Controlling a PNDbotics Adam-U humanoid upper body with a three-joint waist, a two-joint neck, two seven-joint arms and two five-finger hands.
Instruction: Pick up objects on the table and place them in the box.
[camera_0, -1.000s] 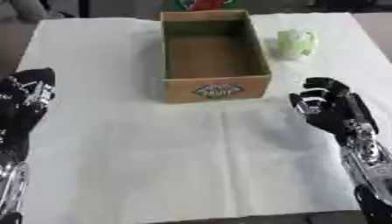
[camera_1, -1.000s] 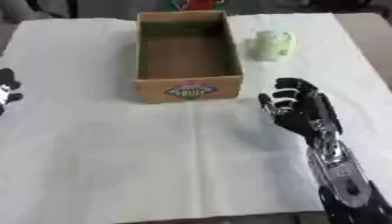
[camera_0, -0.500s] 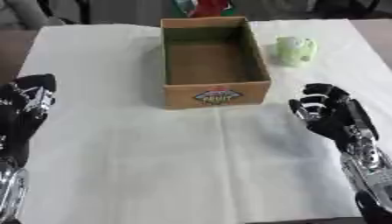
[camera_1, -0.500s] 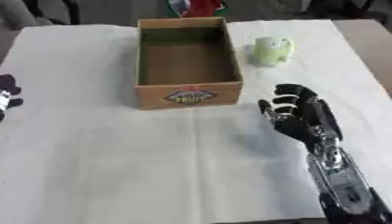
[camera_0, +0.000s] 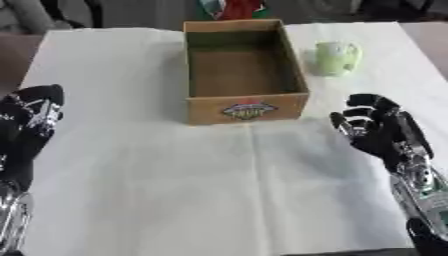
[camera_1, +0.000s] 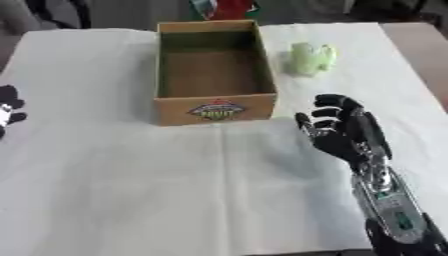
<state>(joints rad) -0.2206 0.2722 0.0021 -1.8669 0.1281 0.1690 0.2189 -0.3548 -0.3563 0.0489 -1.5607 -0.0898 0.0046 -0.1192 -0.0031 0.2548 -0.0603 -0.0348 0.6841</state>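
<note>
A brown cardboard box (camera_0: 244, 105) with a fruit label on its front wall stands open at the table's far middle; its inside looks bare. A pale green object (camera_0: 336, 57) lies on the white cloth to the right of the box. My right hand (camera_0: 378, 130) hovers open, fingers relaxed, near the box's front right corner and well short of the green object. At the left edge my left hand (camera_0: 30, 120) hovers open with nothing in it.
A white cloth (camera_0: 219, 190) covers the table, with a crease down its middle. Something red and green (camera_0: 229, 7) sits just behind the box at the far edge. Bare table shows at the far corners.
The whole picture has shifted down a little, so the camera has tilted. My right hand has not moved; the box and green object stay in place.
</note>
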